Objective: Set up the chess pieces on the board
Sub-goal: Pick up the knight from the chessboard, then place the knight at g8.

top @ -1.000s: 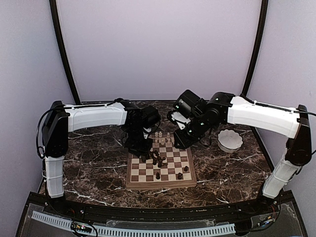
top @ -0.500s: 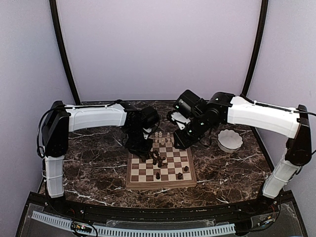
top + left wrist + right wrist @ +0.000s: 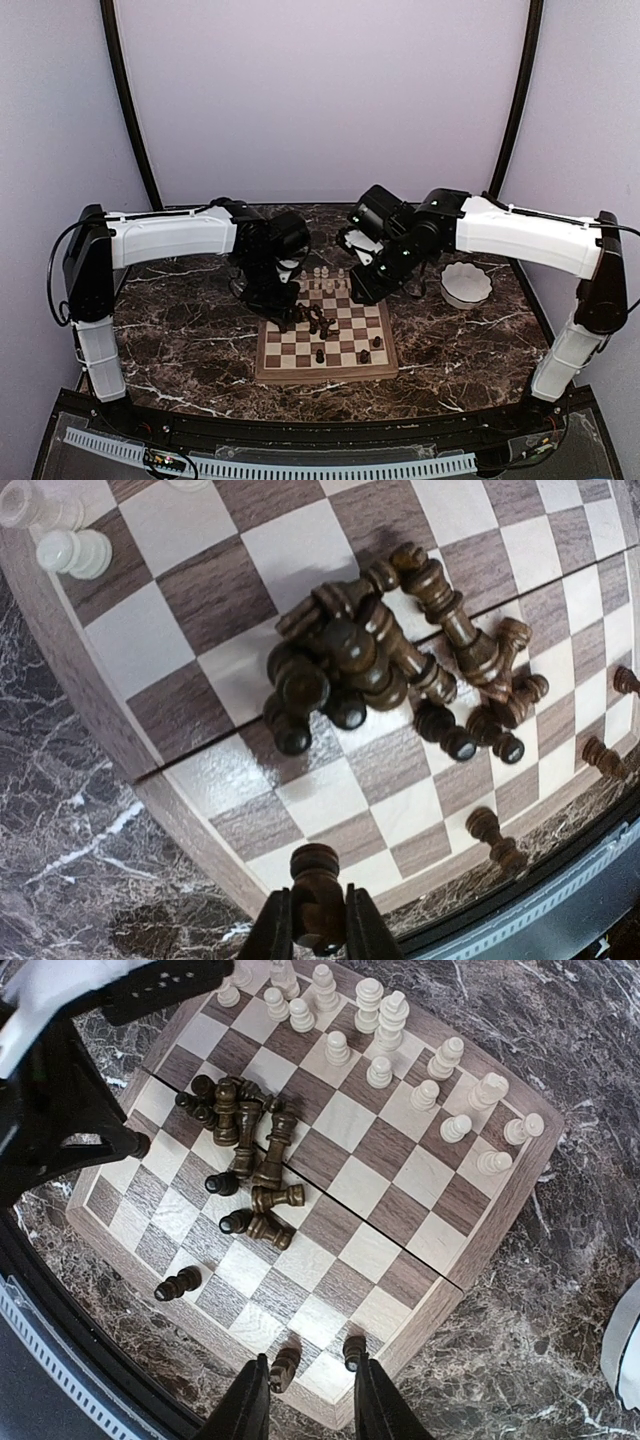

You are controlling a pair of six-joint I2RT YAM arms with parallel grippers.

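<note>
The board [image 3: 325,376] lies mid-table. Cream chess pieces [image 3: 380,1035] stand in two rows along its far edge. Dark brown pieces lie in a heap [image 3: 380,670] near the board's left middle, also seen in the right wrist view [image 3: 245,1135]. A few dark pieces stand or lie apart near the front rows. My left gripper [image 3: 318,935] is shut on a dark brown piece [image 3: 316,895], held above the board's left rim [image 3: 105,725]. My right gripper [image 3: 308,1400] is open and empty above the board's right side, with two dark pieces [image 3: 285,1368] nearer the front edge.
A white scalloped bowl [image 3: 466,284] stands right of the board on the dark marble table [image 3: 180,330]; its edge shows in the right wrist view [image 3: 625,1360]. The left arm's black gripper [image 3: 70,1110] hangs over the board's left side. Both arms [image 3: 400,235] crowd the board's far edge.
The left arm has swung a little to the left, carrying its gripper toward the board's left edge. The right arm has barely moved.
</note>
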